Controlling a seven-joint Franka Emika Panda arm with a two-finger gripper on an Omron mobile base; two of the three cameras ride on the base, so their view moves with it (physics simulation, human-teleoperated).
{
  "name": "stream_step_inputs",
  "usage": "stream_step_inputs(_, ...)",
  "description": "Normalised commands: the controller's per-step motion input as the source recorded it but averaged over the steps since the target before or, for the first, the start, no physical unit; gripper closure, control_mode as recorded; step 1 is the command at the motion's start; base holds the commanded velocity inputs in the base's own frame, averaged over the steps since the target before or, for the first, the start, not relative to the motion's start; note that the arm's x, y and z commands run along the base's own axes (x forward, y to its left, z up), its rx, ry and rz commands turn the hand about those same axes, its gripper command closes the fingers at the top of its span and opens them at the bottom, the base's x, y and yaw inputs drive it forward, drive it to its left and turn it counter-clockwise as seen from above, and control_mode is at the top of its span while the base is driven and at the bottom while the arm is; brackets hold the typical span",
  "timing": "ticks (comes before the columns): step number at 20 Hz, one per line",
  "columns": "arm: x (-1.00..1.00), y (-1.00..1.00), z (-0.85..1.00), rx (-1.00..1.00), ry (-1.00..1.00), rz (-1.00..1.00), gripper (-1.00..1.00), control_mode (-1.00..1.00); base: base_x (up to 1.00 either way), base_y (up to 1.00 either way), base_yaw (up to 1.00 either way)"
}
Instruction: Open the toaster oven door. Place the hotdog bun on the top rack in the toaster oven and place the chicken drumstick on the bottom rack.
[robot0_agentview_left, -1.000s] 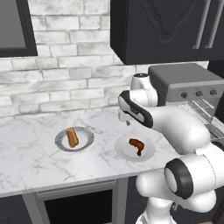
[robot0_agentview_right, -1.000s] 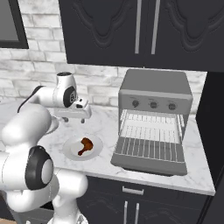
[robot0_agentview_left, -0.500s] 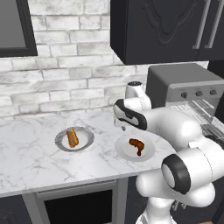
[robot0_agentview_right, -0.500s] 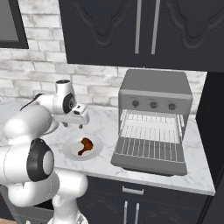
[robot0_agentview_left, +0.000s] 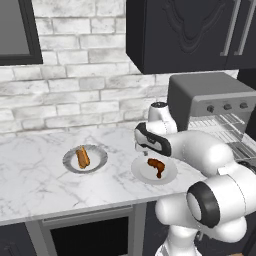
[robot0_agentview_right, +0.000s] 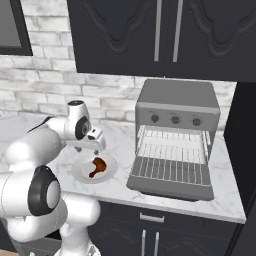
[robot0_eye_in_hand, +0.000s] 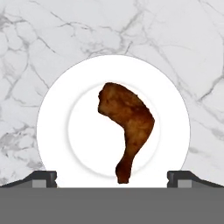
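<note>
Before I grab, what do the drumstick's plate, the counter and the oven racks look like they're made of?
The plate looks like glossy white ceramic, smooth with a raised rim. The counter reads as polished white marble with grey veins. The racks look like thin bare metal wire, pale grey, though in this render that is uncertain.

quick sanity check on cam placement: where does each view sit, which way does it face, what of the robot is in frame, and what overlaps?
Left base view: behind the arm to its left, looking forward and down at the counter; arm rises lower right; hotdog bun, chicken drumstick, toaster oven.
Right base view: behind-right, same direction; arm lower left; toaster oven door lies open.
Hand view: on the hand, looking straight down at the drumstick's white plate; open pincer tips at bottom.
Shared: drumstick on its plate in all three.
</note>
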Motion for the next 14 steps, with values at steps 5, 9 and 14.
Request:
stream_step_inputs(5,0.00,-0.25,-0.16,0.00,0.00,0.10,-1.00,-1.00,0.00,0.00,0.00)
stream_step_inputs(9,0.01,-0.26,-0.30,0.00,0.00,0.17,-1.00,-1.00,0.00,0.00,0.00)
stream_step_inputs(14,0.03,0.00,-0.32,0.00,0.00,0.21,-1.00,-1.00,0.00,0.00,0.00)
